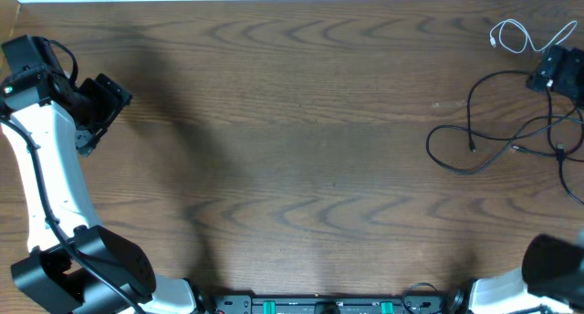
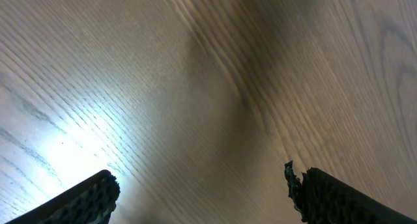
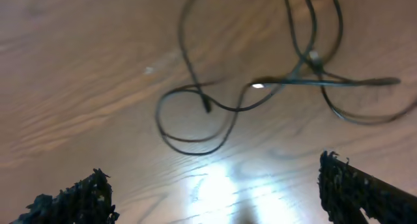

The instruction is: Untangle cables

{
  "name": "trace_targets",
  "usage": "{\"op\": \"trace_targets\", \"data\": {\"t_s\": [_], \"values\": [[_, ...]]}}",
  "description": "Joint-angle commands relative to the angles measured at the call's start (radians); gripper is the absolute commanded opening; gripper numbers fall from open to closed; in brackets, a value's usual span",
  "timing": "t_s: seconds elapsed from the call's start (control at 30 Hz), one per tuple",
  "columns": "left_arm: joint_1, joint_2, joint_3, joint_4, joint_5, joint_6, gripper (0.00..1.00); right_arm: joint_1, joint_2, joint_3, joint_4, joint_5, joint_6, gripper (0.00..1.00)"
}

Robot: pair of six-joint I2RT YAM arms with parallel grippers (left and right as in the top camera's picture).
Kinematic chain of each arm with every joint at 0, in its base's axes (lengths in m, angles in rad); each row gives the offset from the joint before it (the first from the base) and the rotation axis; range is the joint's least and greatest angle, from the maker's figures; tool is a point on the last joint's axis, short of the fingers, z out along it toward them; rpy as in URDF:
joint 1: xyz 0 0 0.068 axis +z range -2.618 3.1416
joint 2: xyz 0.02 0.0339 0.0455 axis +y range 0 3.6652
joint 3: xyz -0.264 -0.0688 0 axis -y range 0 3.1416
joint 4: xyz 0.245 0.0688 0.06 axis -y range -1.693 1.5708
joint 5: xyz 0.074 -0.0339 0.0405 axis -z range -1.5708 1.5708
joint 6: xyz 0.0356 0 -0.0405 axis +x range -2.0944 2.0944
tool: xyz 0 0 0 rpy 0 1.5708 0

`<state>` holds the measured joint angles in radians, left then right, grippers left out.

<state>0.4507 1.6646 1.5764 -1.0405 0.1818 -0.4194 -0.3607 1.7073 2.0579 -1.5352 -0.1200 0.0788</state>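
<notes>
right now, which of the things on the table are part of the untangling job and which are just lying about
Part of the job:
- black cable, in loose loops on the right side
- white cable, at the far right corner

Not part of it:
- table
- arm wiring, running along the left arm
Nothing else loose shows in these views.

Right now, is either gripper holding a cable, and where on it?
Nothing held: left gripper and right gripper are both open, with the black cable lying free.
</notes>
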Motion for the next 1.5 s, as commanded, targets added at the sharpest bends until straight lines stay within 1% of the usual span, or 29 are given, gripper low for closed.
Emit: {"op": "trace_targets", "data": {"t_s": [0.0, 0.07, 0.2, 0.27, 0.3, 0.43, 0.5, 0.67, 0.7, 0.8, 1.0, 1.1, 1.27, 1.47], "values": [[0.002, 0.008, -0.002, -0.002, 0.053, 0.018, 0.9, 0.014, -0.013, 0.01, -0.003, -0.231, -0.165, 0.93], [0.002, 0.008, -0.002, 0.002, 0.09, 0.049, 0.9, 0.035, -0.013, 0.008, -0.003, -0.321, -0.229, 0.91], [0.002, 0.007, -0.002, 0.014, 0.181, 0.156, 0.9, 0.1, -0.014, 0.007, -0.003, -0.343, -0.237, 0.89], [0.002, 0.0, -0.002, 0.029, 0.268, 0.232, 0.88, 0.133, -0.017, 0.007, -0.002, -0.341, -0.237, 0.94], [0.002, -0.01, -0.002, 0.035, 0.306, 0.256, 0.88, 0.148, -0.021, 0.007, -0.002, -0.332, -0.233, 0.99], [0.001, -0.098, -0.001, 0.045, 0.324, 0.28, 0.9, 0.191, -0.053, 0.007, -0.009, -0.212, -0.172, 0.99], [0.002, -0.16, -0.001, 0.042, 0.323, 0.288, 0.9, 0.206, -0.079, 0.007, -0.015, -0.157, -0.168, 0.99], [0.002, -0.336, -0.002, 0.004, 0.323, 0.285, 0.91, 0.224, -0.196, -0.04, -0.008, -0.117, -0.161, 0.99], [0.002, -0.375, -0.002, -0.005, 0.323, 0.284, 0.96, 0.224, -0.234, -0.073, 0.008, -0.117, -0.161, 0.99], [0.002, -0.451, -0.002, -0.018, 0.323, 0.284, 1.0, 0.224, -0.357, -0.216, 0.09, -0.114, -0.153, 0.99], [0.002, -0.534, -0.002, -0.045, 0.323, 0.284, 1.0, 0.224, -0.636, -0.589, 0.299, -0.114, -0.154, 0.99], [0.002, -0.54, -0.002, -0.061, 0.323, 0.285, 1.0, 0.224, -0.736, -0.729, 0.366, -0.127, -0.154, 0.99], [0.002, -0.53, -0.002, -0.089, 0.323, 0.285, 1.0, 0.224, -0.833, -0.846, 0.378, -0.125, -0.182, 0.99], [0.002, -0.518, -0.002, -0.089, 0.323, 0.285, 1.0, 0.224, -0.865, -0.861, 0.377, -0.125, -0.185, 0.99]]}}
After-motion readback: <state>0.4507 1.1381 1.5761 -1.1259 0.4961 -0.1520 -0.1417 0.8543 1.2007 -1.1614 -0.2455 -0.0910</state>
